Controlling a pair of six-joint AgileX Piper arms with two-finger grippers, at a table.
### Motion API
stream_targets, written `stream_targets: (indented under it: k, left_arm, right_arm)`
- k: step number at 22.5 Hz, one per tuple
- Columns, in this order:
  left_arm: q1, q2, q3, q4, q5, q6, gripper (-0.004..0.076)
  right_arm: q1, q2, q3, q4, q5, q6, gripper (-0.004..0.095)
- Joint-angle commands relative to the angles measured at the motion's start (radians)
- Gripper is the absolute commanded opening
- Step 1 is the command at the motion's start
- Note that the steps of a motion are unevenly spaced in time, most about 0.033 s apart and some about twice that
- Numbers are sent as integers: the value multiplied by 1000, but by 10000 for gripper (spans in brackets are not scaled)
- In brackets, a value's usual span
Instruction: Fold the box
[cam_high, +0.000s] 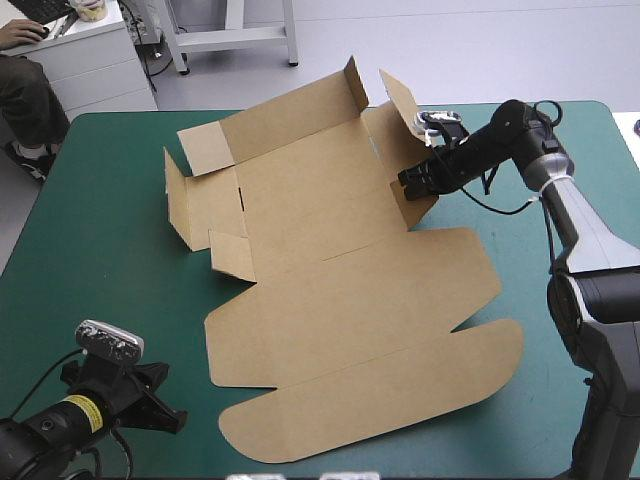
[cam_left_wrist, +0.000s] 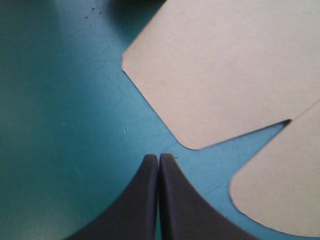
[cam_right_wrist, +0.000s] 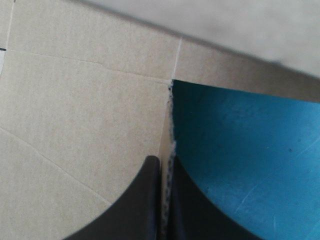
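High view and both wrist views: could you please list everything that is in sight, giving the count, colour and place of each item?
box: one, brown, mid-table, mostly flat, with its far and left flaps raised.
table: one, teal-green cover, under the box.
left fingers: two, black, shut over bare cover at the near left, just short of a rounded flap.
right fingers: two, black, shut on the box at a far right flap's edge.

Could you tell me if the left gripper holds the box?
No, the left gripper is shut on nothing, with the box ahead of it.
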Motion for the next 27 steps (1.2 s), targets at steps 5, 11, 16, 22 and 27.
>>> stream_targets:
  k: [5, 11, 16, 22, 27]
  left_arm:
    - [-5, 5, -150, 15, -100, -2, -10]
    - [-5, 5, -277, 31, -102, 0, -10]
    - [-5, 5, -346, 88, -105, 0, -10]
    - [-5, 5, -353, 108, -136, 0, -10]
    - [-5, 5, -353, 133, -161, 0, -10]
  right_arm:
    - [3, -73, -252, -39, 80, -132, -19]
    - [46, -120, -292, -61, 80, -322, -20]
    - [192, -153, -292, -261, 80, -418, -20]
    - [336, -149, -292, -341, 71, -669, -20]
    - [354, -111, -290, -253, 68, -786, -20]
